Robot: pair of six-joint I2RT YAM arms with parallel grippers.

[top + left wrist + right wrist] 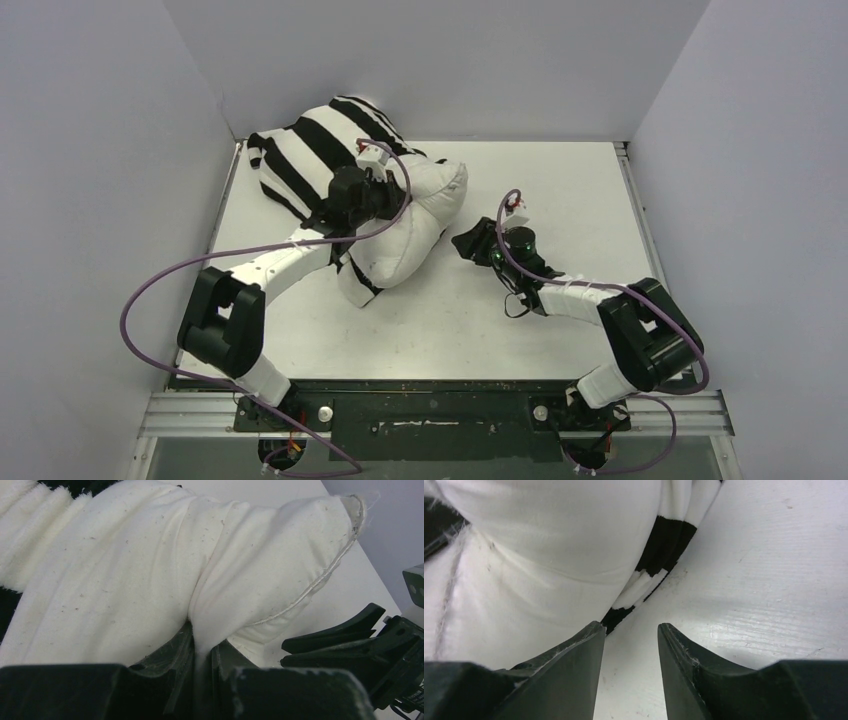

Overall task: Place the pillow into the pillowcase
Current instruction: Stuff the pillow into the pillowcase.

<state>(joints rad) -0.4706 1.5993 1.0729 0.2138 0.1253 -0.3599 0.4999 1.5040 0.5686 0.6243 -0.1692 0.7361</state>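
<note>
The off-white pillow (425, 210) lies across the table's middle, its far-left part inside the black-and-white striped pillowcase (305, 150), which bunches toward the back left corner. My left gripper (385, 200) rests on top of the pillow. In the left wrist view the left gripper (202, 655) is shut on a pinched fold of the pillow (150, 570). My right gripper (466, 243) sits just right of the pillow's free end. In its wrist view the right gripper (629, 630) is open over bare table, holding nothing, with the pillow (539, 555) and a striped pillowcase edge (666, 542) just ahead.
Grey walls enclose the white table (570, 190) at the back and on both sides. The right gripper's black fingers (340, 635) show at the right of the left wrist view, close to the pillow's seamed corner (345, 525). Purple cables loop off both arms.
</note>
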